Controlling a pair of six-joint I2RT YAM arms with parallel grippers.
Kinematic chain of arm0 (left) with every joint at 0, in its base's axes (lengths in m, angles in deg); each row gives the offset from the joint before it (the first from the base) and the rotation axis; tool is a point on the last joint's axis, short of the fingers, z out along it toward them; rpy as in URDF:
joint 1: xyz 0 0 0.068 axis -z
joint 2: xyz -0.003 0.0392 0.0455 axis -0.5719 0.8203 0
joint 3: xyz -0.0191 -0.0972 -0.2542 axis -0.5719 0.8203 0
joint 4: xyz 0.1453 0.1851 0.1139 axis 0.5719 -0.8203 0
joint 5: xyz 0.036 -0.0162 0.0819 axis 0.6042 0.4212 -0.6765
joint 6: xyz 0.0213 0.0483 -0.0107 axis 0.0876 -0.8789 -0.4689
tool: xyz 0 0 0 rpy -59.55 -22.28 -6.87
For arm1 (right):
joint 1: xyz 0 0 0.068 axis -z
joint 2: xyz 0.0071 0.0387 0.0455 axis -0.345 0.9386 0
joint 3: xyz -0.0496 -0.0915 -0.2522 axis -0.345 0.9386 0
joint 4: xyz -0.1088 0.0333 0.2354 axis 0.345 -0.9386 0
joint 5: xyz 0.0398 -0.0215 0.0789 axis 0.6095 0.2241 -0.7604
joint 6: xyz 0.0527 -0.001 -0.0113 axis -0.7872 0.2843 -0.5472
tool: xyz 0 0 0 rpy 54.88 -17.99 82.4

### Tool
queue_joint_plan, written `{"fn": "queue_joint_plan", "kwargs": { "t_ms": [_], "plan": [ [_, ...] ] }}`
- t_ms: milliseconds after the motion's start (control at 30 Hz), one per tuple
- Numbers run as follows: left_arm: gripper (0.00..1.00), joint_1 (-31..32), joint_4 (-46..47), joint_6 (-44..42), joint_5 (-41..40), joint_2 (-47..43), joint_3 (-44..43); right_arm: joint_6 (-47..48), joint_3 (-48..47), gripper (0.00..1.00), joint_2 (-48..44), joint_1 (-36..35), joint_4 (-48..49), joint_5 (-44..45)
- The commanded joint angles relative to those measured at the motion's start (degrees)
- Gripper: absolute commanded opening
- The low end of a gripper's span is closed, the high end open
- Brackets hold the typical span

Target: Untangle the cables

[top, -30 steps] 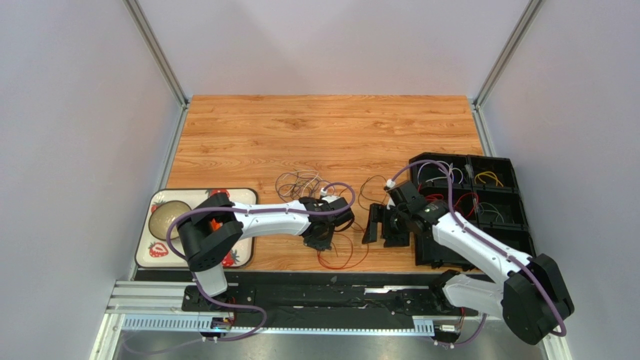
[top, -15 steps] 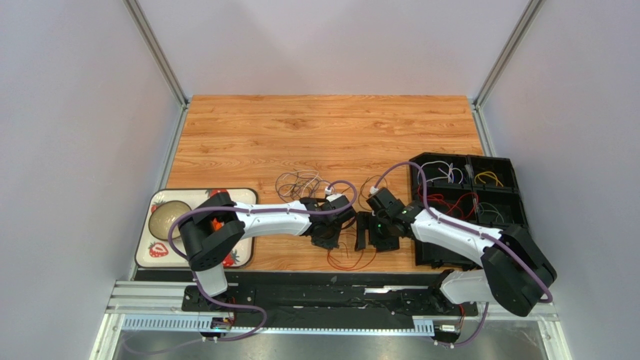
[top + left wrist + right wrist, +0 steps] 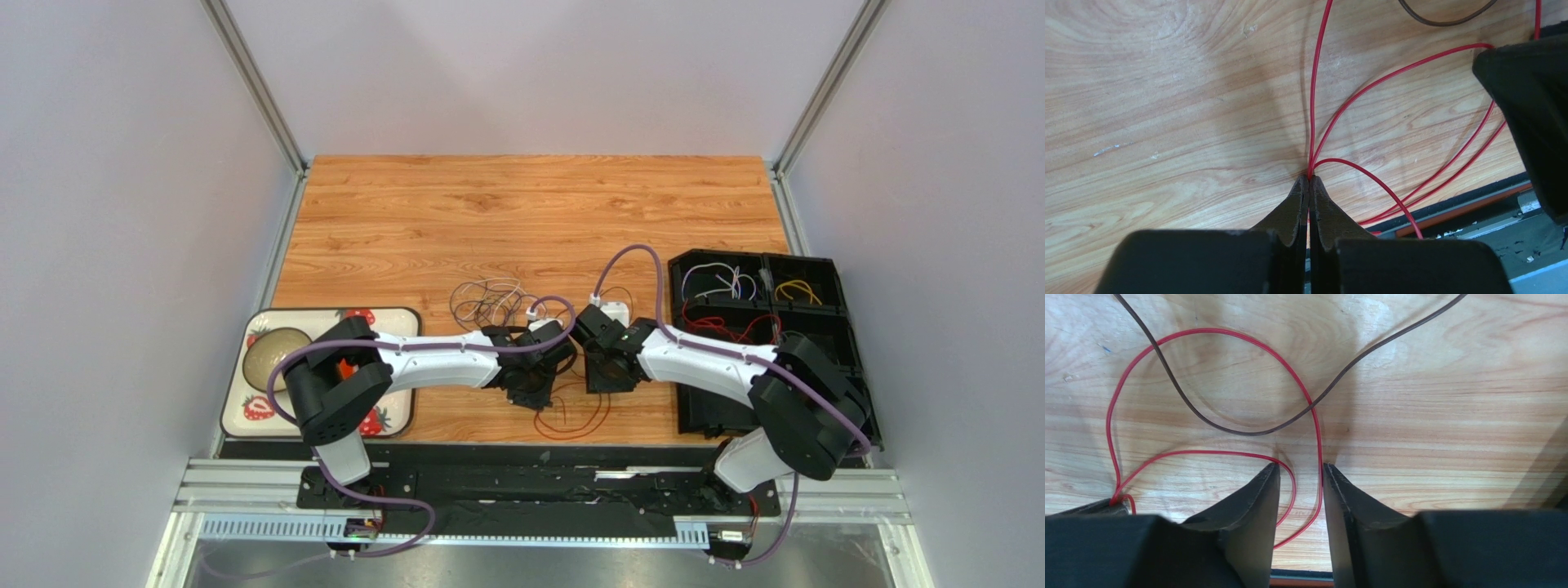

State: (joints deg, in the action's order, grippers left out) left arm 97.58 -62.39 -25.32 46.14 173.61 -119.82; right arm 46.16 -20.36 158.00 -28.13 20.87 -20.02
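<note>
A red cable (image 3: pixel 567 419) loops on the wooden table near its front edge; it also shows in the left wrist view (image 3: pixel 1364 98) and the right wrist view (image 3: pixel 1223 334). My left gripper (image 3: pixel 1309 179) is shut on the red cable, pinching its strands at the fingertips. My right gripper (image 3: pixel 1300 467) is open, low over the table, with two strands of the red cable between its fingers. A dark brown cable (image 3: pixel 1229 424) crosses the red loop. A bundle of grey, white and dark cables (image 3: pixel 491 298) lies behind the left gripper (image 3: pixel 530 390). The right gripper (image 3: pixel 605 371) sits close beside it.
A black divided bin (image 3: pixel 844 321) at the right holds white, yellow, red and grey cables. A strawberry-print tray (image 3: pixel 399 316) with a bowl (image 3: pixel 275 355) stands at the left. The table's front edge and a black rail (image 3: pixel 1475 202) lie just beyond the red loop.
My right arm has come down just right of my left gripper, over the red cable. My left gripper has held its place on the red cable.
</note>
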Motion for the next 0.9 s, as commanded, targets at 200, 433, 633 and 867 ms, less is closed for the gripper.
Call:
{"fn": "queue_joint_plan", "kwargs": {
  "t_ms": [200, 433, 633, 867],
  "plan": [
    [0.00, 0.8, 3.9, 0.3, 0.4, 1.5, 2.7, -4.1, 1.3, 0.21, 3.6, -6.3, 1.4, 1.4],
    [0.06, 0.8, 5.2, 0.6, 0.1, -1.2, 3.6, -3.7, 2.4, 0.00, 5.1, -6.3, 2.9, 0.5],
    [0.27, 0.8, 5.2, 0.6, -0.3, -5.5, 5.0, -3.8, 2.9, 0.00, 2.6, -6.3, 3.2, 0.5],
    [0.55, 0.8, 0.1, 1.4, -3.1, -14.7, 5.6, -3.8, 1.4, 0.00, -6.3, -6.3, -1.2, 1.8]
  ]
}}
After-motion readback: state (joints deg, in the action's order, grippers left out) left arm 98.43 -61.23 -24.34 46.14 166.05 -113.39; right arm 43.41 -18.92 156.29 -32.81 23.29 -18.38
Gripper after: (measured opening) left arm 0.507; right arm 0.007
